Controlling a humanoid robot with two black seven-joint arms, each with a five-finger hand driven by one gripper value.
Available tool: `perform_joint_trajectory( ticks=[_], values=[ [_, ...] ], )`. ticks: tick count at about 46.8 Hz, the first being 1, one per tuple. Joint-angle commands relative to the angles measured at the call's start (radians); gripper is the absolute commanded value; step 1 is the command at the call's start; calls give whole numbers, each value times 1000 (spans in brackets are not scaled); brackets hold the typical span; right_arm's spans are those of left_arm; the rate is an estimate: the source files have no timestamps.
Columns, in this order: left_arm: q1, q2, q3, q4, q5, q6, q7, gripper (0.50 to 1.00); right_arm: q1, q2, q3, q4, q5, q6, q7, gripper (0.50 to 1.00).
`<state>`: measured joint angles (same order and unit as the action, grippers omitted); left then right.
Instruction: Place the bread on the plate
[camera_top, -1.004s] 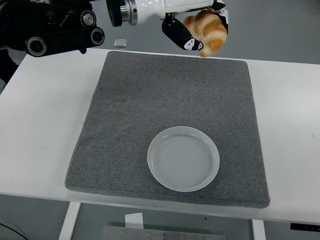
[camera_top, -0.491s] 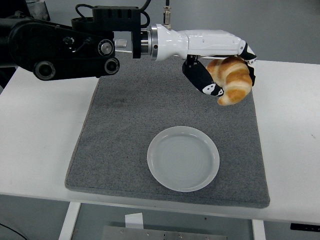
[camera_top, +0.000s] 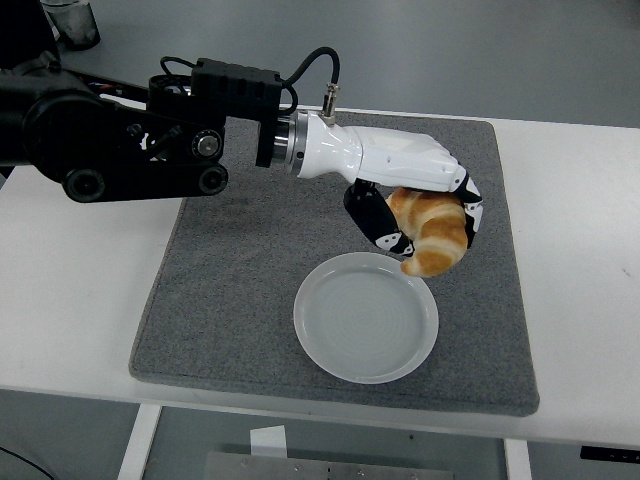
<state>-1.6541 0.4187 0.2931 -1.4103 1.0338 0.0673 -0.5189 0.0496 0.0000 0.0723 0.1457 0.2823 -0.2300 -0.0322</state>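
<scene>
Your left hand (camera_top: 415, 205) reaches in from the nine o'clock side of the view, its black arm (camera_top: 110, 145) crossing the far left part of the grey mat (camera_top: 240, 280) and its white forearm shell running on toward the centre. Its fingers (camera_top: 380, 222) are curled around the bread (camera_top: 432, 230), a golden croissant, with the thumb on the near left side and the other fingertips wrapping its far right side. You are holding the croissant in the air, its lower tip pointing down toward the plate (camera_top: 366, 317).

The plate is a shallow white round dish with faint rings in its base, and nothing lies in it. It sits on the near half of the mat, a little toward the five o'clock part of the mat. From the plate's centre the bread hangs at about one o'clock, its tip showing just over the plate's far right rim; you cannot tell from this view whether the tip touches the rim or hangs above it.

The mat lies on the white surface (camera_top: 70, 300), which shows bare on both sides of it. At the top left corner of the view, behind the arm, stands a clear cup (camera_top: 72, 20).
</scene>
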Motion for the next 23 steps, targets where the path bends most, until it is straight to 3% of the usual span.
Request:
perform_joint_trajectory(
  ticks=[1,23],
  values=[
    [14,-1,0,5,14,0,0,500,1,0,1,0,0,0,0,952],
    [119,-8,1,53,201,14,0,500,1,0,1,0,0,0,0,952]
  ],
)
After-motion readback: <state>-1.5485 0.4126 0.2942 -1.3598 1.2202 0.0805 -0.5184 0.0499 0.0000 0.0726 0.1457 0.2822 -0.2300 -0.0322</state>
